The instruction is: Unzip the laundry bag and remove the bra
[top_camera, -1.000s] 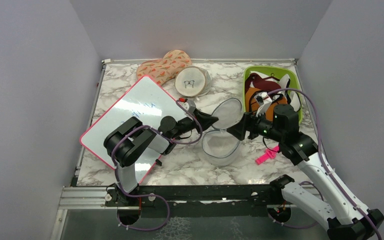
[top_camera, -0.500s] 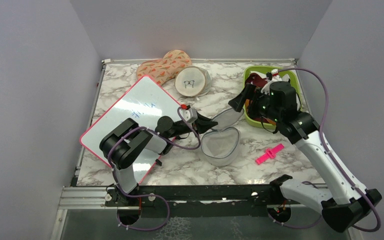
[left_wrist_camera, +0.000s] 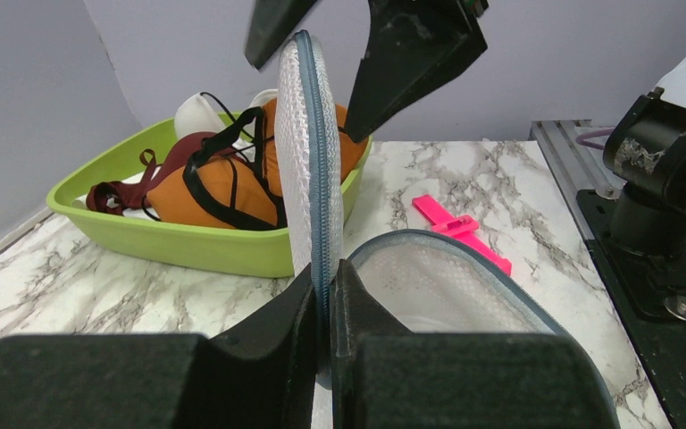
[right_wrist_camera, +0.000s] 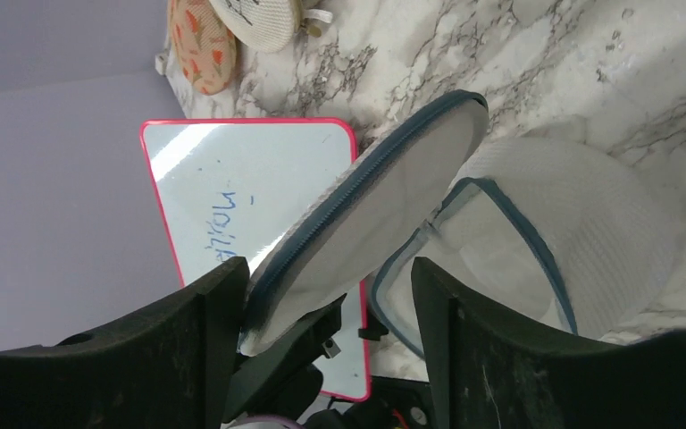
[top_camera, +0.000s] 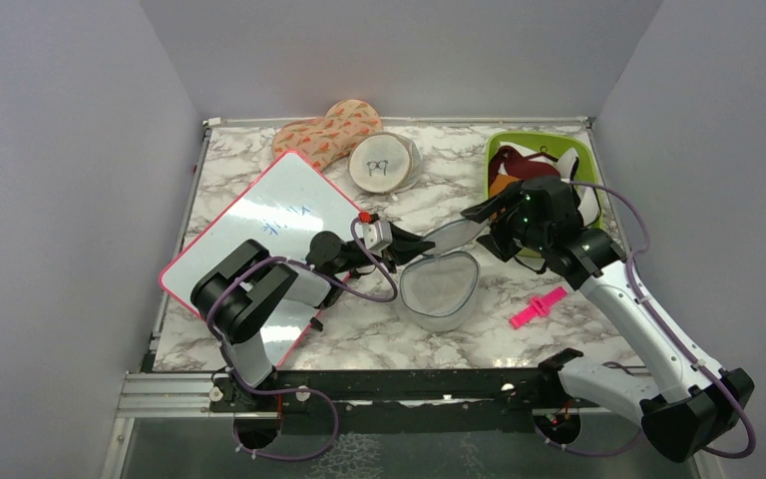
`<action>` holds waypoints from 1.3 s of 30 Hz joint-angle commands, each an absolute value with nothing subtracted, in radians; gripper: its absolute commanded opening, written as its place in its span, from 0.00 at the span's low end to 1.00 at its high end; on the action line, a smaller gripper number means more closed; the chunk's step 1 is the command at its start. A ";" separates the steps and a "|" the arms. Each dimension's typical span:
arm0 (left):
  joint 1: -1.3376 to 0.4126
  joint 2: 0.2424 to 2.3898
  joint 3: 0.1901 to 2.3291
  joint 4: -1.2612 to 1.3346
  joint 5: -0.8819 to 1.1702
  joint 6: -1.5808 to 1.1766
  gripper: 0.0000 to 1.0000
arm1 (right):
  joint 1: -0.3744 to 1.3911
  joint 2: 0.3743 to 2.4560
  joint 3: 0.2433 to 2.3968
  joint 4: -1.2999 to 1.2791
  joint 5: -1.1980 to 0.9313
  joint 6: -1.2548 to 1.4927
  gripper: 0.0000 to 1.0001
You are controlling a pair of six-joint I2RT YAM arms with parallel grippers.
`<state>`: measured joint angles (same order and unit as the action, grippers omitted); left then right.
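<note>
The white mesh laundry bag [top_camera: 441,289] lies unzipped at the table's middle, its body open [left_wrist_camera: 447,286]. Its round lid [top_camera: 451,233] stands up on edge. My left gripper [top_camera: 412,244] is shut on the lid's grey-blue zip rim [left_wrist_camera: 329,277]. My right gripper [top_camera: 486,222] is open and straddles the lid's far edge without closing on it [right_wrist_camera: 326,273]; its black fingers [left_wrist_camera: 411,54] show at the top of the left wrist view. The orange bra [left_wrist_camera: 223,192] with black straps lies in the green tray [left_wrist_camera: 188,241], also seen from above [top_camera: 500,185].
A pink-edged whiteboard [top_camera: 259,235] lies under the left arm. A beige round pouch [top_camera: 381,163] and an orange-patterned mitt [top_camera: 327,130] sit at the back. A pink clip [top_camera: 537,306] lies right of the bag. A dark red garment [top_camera: 514,160] shares the green tray [top_camera: 539,140].
The right gripper rose from beside the bag toward the tray, then came down over the lid's far edge. The left gripper, still holding the lid, turned and rose slightly.
</note>
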<state>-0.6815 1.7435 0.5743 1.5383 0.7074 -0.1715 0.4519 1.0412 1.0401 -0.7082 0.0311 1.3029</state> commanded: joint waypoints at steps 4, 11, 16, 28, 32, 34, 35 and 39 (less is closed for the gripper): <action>-0.677 1.707 0.563 1.787 0.751 -0.152 0.00 | 0.454 1.022 0.996 -0.631 -0.021 1.469 0.46; -0.676 1.623 0.517 1.756 0.674 -0.178 0.29 | 0.453 0.942 0.910 -0.540 -0.104 1.452 0.01; -0.677 1.481 0.455 1.586 0.556 -0.221 0.66 | 0.454 0.939 0.856 -0.472 -0.177 1.401 0.01; -0.677 0.859 0.258 0.949 0.286 -0.379 0.85 | 0.454 1.026 0.936 -0.537 -0.038 1.042 0.01; -0.677 0.714 0.235 0.838 0.211 -0.413 0.86 | 0.454 0.945 0.947 -0.541 0.012 0.854 0.01; -0.676 0.683 0.252 0.786 0.182 -0.408 0.86 | 0.454 0.895 0.956 -0.546 0.030 0.767 0.01; -0.678 0.675 0.263 0.770 0.169 -0.407 0.86 | 0.454 0.871 0.966 -0.563 0.051 0.723 0.01; -0.676 0.695 0.311 0.745 0.149 -0.398 0.86 | 0.454 0.794 1.026 -0.663 0.162 0.615 0.01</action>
